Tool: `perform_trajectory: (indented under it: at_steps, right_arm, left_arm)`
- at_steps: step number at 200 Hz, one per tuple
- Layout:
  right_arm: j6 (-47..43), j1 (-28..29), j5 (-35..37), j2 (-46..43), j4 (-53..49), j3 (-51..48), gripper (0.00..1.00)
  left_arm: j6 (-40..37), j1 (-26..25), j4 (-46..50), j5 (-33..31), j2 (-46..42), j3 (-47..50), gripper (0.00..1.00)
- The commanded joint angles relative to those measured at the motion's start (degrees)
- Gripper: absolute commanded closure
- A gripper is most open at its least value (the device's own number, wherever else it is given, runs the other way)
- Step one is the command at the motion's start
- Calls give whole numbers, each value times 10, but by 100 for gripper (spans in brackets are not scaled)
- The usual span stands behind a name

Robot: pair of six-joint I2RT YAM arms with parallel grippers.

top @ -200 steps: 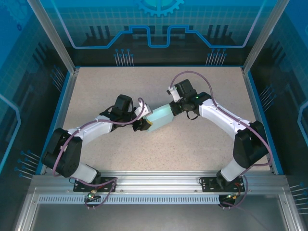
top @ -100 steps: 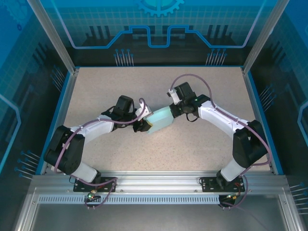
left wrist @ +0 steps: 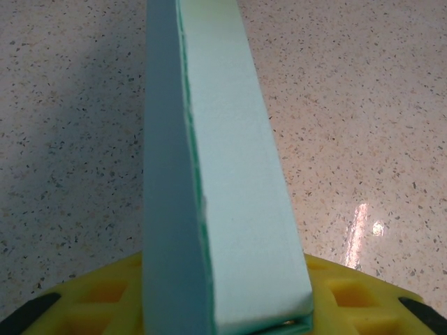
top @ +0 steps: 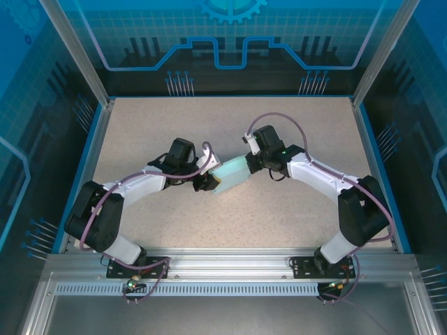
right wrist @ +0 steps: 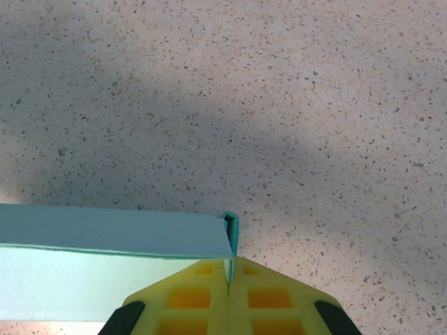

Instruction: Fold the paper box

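The paper box (top: 232, 173) is thin matt card, pale blue-green, faintly grainy, its cut edge slightly rough; the table (left wrist: 363, 105) is speckled, stone-like and smooth, with a glossy glint; the right gripper (right wrist: 229, 273) is matt yellow plastic moulded in a grid; the arm shells (top: 318, 174) are smooth white plastic; the frame rails (top: 230, 262) are brushed metal.

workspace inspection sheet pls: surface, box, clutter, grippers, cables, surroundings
surface: speckled beige tabletop, glossy, light glare in the left wrist view
job's things: pale blue paper box, shallow box shape, mid-table between both grippers
clutter: nothing seen
grippers: left gripper shut on the box's left end; right gripper shut on a thin card edge at its right end
cables: purple cables loop along both arms
surroundings: aluminium frame at the near edge, blue printed panels around
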State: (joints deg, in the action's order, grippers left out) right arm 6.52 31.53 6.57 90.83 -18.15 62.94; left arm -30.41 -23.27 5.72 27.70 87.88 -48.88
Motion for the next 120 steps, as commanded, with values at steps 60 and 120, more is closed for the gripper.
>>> perform_trajectory:
  at_steps: [60,120]
  right_arm:
    - [30,18,-47,-12,3,-71,96]
    - [34,23,-33,-15,94,-160,96]
  left_arm:
    - [-10,-4,9,-64,19,-34,71]
    - [-16,-7,22,-85,28,-42,69]
